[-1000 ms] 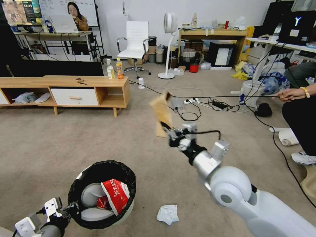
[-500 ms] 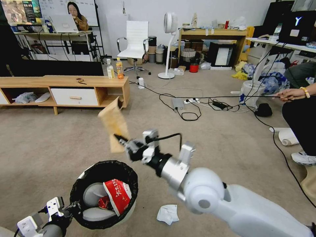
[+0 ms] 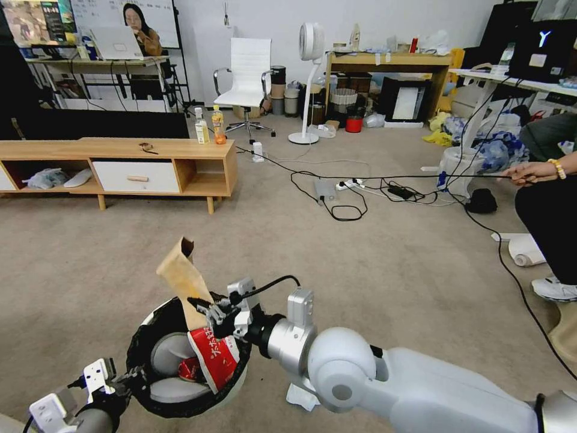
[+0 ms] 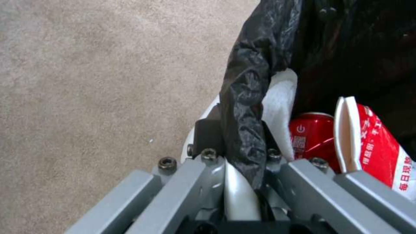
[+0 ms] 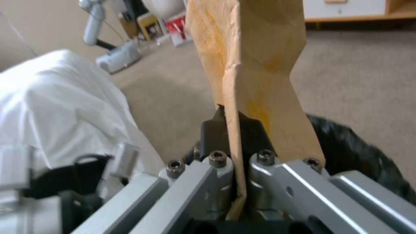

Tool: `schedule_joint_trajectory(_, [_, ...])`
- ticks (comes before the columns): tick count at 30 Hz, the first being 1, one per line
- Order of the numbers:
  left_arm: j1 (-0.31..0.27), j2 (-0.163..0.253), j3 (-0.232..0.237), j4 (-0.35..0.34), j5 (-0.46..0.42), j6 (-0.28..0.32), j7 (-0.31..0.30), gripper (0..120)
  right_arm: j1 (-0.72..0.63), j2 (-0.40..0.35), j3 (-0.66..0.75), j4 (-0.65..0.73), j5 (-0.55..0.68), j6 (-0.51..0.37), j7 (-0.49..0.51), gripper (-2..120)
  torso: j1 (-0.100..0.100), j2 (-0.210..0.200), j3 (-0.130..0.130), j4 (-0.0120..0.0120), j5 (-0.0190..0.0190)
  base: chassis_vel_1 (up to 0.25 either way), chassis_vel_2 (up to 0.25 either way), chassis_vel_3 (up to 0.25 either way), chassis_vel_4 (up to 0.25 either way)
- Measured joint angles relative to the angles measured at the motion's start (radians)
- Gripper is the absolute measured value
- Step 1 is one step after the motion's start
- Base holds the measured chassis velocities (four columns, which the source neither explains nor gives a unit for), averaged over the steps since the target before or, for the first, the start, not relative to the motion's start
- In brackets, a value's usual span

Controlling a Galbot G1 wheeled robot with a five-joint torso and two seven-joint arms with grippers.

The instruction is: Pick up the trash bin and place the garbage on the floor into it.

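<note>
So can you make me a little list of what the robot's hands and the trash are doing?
left gripper: shut on the bin rim
right gripper: shut on the brown paper bag, over the bin
in bin: red can, carton
on floor: tissue, partly behind the right arm

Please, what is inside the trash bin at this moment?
Inside the trash bin: a red-white carton, a crushed red can and something white. Whatever lies beneath is covered.
</note>
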Motion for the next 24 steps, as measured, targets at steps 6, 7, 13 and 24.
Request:
schedule_joint_trajectory(6, [-0.001, 0.0, 0.001, 0.0, -0.001, 0.0, 0.0, 3, 0.003, 0.015, -0.029, -0.036, -0.025, -0.023, 0.026, 0, 0.0, 0.0, 0.0, 0.0001, 0.0, 0.0, 0.0, 0.0, 0.0])
schedule_joint_trajectory(7, [-0.001, 0.0, 0.001, 0.0, -0.001, 0.0, 0.0, 3, 0.003, 0.015, -0.029, -0.036, -0.025, -0.023, 0.026, 0, 0.0, 0.0, 0.0, 0.0001, 0.0, 0.0, 0.0, 0.0, 0.0])
schedule_joint_trajectory(13, [-0.001, 0.0, 0.001, -0.002, -0.002, 0.0, 0.0, 3, -0.004, 0.027, -0.055, -0.08, -0.063, -0.035, 0.041, 0, 0.0, 0.0, 0.0, 0.0, 0.0, 0.0, 0.0, 0.0, 0.0])
schedule_joint_trajectory(24, [-0.009, 0.0, 0.002, 0.003, -0.005, 0.0, 0.0, 3, -0.037, 0.049, -0.077, -0.122, -0.1, -0.038, 0.046, 0, 0.0, 0.0, 0.0, 0.0, 0.0, 0.0, 0.0, 0.0, 0.0])
